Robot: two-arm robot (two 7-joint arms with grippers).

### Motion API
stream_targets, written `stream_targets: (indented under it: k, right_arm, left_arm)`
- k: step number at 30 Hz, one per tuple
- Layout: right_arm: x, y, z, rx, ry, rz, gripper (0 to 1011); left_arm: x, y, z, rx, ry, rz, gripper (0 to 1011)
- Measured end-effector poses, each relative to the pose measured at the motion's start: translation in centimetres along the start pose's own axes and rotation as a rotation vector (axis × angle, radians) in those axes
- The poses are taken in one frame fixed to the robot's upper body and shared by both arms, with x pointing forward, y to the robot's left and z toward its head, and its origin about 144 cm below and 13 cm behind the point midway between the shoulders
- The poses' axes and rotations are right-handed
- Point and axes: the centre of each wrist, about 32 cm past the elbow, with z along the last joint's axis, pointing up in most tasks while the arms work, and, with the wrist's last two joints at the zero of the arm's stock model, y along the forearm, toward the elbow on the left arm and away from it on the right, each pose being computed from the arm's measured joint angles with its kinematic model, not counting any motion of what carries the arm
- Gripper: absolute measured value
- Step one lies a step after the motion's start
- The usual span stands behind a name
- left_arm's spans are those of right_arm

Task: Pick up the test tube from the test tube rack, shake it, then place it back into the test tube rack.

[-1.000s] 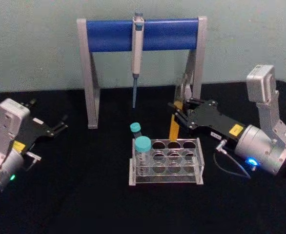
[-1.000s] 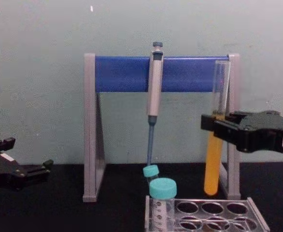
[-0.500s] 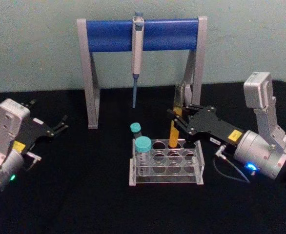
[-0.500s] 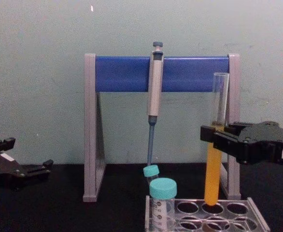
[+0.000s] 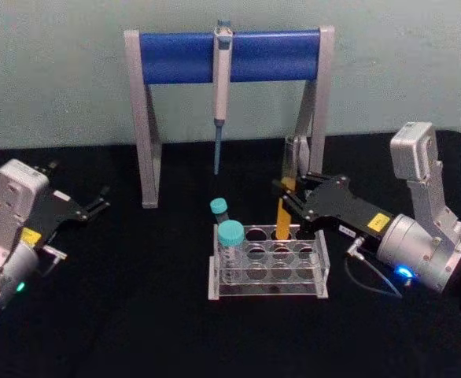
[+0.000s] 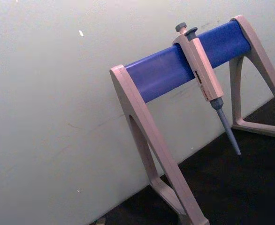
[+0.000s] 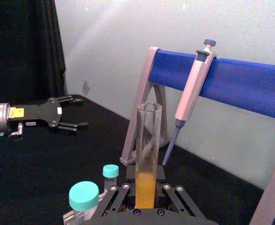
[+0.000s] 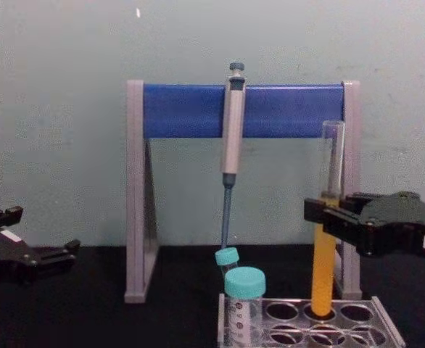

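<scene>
Right gripper (image 8: 315, 212) clamped on test tube (image 8: 324, 275), tip already inside back hole of test tube rack (image 5: 268, 272). Left: seat, release. Left gripper (image 5: 101, 200) parked, fingers apart.

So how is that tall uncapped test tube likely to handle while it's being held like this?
The test tube looks like thin clear glass, so probably stiff but fragile under a hard squeeze. Its open top means the orange liquid could spill if tilted far. Smooth and round, it may slip in the right end effector, and would likely roll if laid outside the test tube rack.

Head view looks down, chest view level; both share the pipette stand (image 5: 229, 55).
</scene>
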Motion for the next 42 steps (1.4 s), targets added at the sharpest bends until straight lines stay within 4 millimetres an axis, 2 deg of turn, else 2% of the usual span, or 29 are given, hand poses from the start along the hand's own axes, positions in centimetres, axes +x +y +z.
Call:
stream_targets:
  k: [42]
  right_arm:
    - [0.1,0.6,-3.2,-0.063,0.046,-0.020,229]
  left_arm:
    - [0.0,0.0,0.0,0.000,0.000,0.000,1001]
